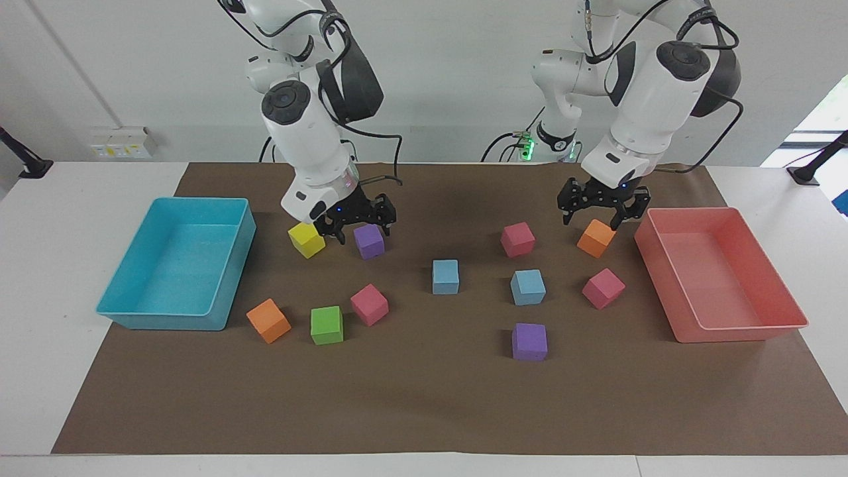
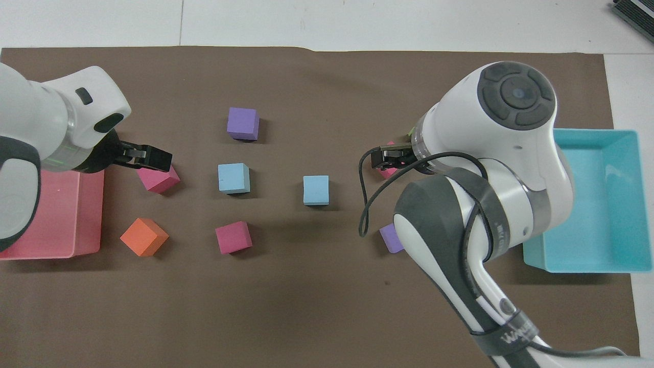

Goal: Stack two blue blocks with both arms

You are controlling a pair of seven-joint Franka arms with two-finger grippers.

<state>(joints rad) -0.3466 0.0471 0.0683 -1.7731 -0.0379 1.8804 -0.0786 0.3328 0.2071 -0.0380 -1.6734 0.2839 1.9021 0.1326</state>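
Two blue blocks lie apart on the brown mat, each flat on it. One blue block (image 1: 445, 276) (image 2: 316, 189) is mid-mat. The other blue block (image 1: 528, 287) (image 2: 234, 178) lies beside it toward the left arm's end. My right gripper (image 1: 356, 225) (image 2: 387, 156) hangs open and empty high above a pink cube. My left gripper (image 1: 601, 215) (image 2: 149, 157) hangs open and empty high up near a pink cube, beside the pink tray (image 1: 729, 331). Neither gripper touches a blue block.
A turquoise tray (image 1: 142, 319) stands at the right arm's end and the pink tray at the left arm's end. Pink cubes (image 1: 517, 238) (image 1: 603, 287) (image 1: 369, 304), a green cube (image 1: 326, 324), a yellow cube, two orange cubes (image 1: 268, 320) and two purple cubes (image 1: 529, 341) lie scattered around the blue blocks.
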